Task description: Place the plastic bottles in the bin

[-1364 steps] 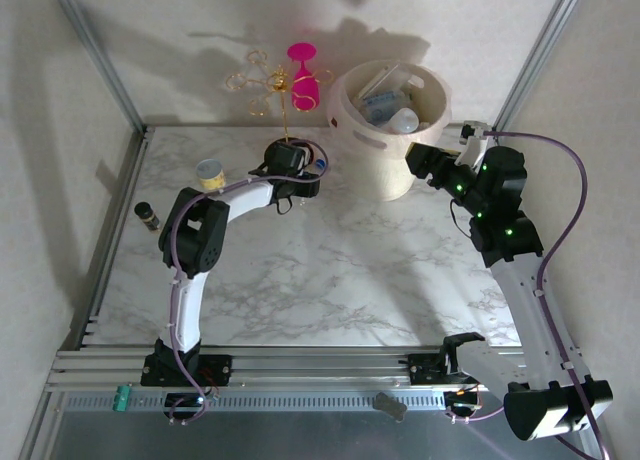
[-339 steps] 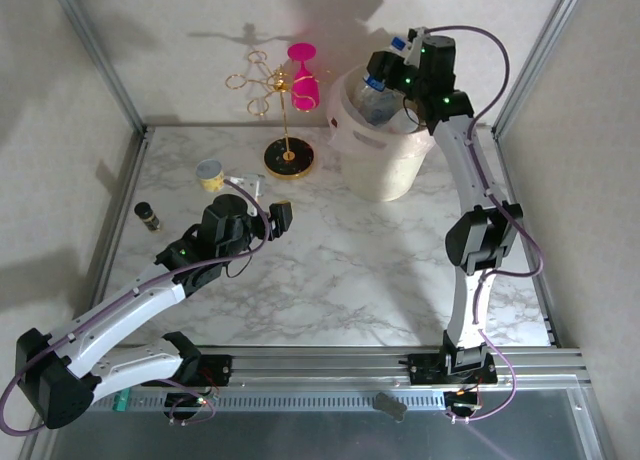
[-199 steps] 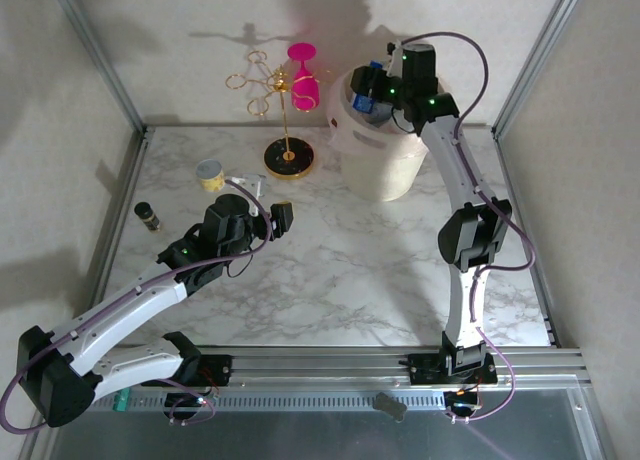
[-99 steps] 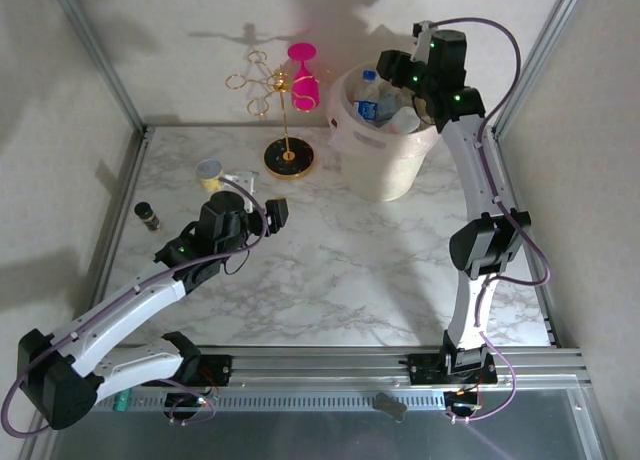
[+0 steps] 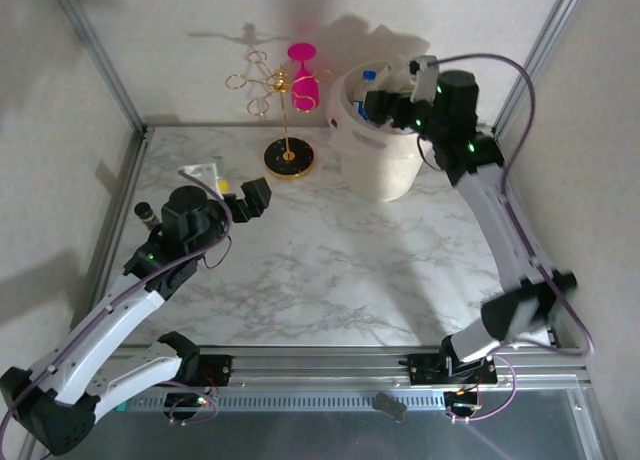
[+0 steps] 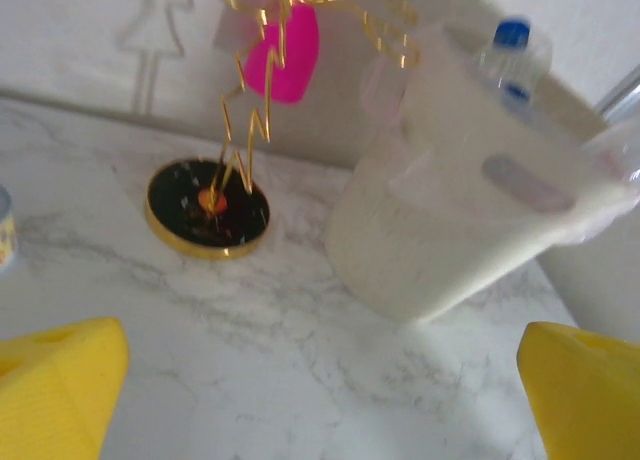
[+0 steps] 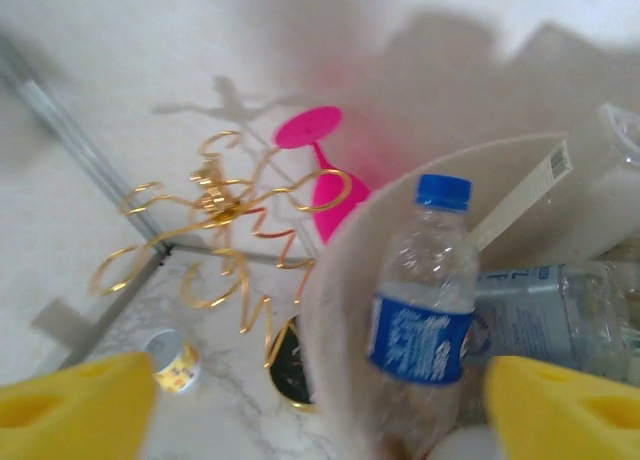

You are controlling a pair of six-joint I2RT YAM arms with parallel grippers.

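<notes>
Blue-capped bottle (image 7: 425,295) is seen cap-up in bin (image 7: 335,310) w/ other bottles. R gripper (image 5: 385,106) is held at bin rim, fingers apart; L gripper (image 5: 251,198) spread, empty.

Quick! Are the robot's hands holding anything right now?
Left hand: open, holding nothing.
Right hand: open, holding nothing, at the bin.

Bottles (image 7: 425,310) in bin (image 5: 385,175) (stand (image 5: 289,160) to its left).
</notes>
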